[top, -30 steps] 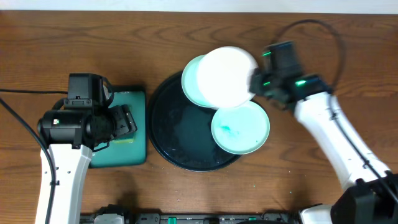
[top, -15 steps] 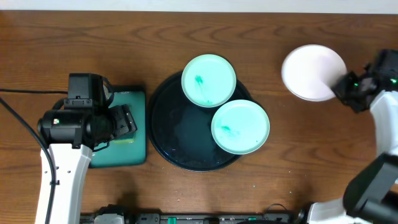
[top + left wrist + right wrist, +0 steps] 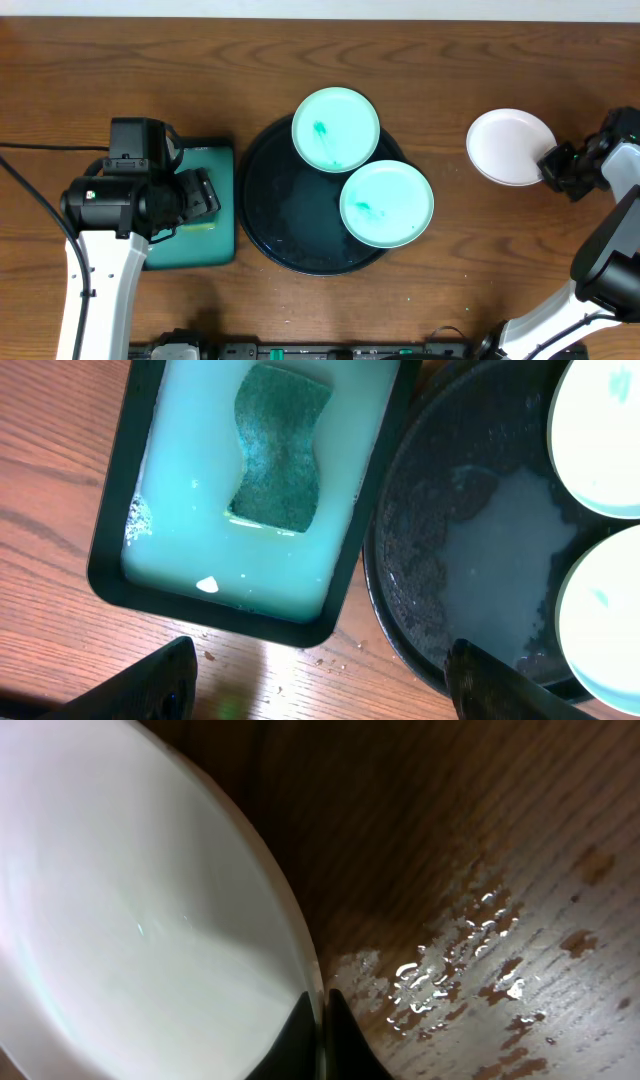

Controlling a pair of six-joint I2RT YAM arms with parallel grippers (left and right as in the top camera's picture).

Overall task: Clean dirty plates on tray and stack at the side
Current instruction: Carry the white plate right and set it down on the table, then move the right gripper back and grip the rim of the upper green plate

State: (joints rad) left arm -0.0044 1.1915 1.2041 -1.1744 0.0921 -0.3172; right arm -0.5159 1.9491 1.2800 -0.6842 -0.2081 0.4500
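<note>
The black tray (image 3: 275, 215) lies mid-table. Two mint plates sit on it, each with a teal smear: one at its far edge (image 3: 336, 129), one at its right (image 3: 386, 204). The white plate (image 3: 510, 146) is off the tray at the right, close over or on the wood. My right gripper (image 3: 553, 165) is shut on its right rim; in the right wrist view the fingertips (image 3: 322, 1038) pinch the rim of the white plate (image 3: 130, 920). My left gripper (image 3: 320, 680) is open and empty above the teal tray.
A rectangular teal-green tray (image 3: 200, 215) at the left holds milky liquid and a green sponge (image 3: 278, 448). Water droplets lie on the wood (image 3: 450, 970) beside the white plate. The black tray holds a wet soapy patch (image 3: 500, 560).
My right gripper carried the white plate from above the tray out to the right side, then lowered it slightly toward the table. The left arm has not moved.
</note>
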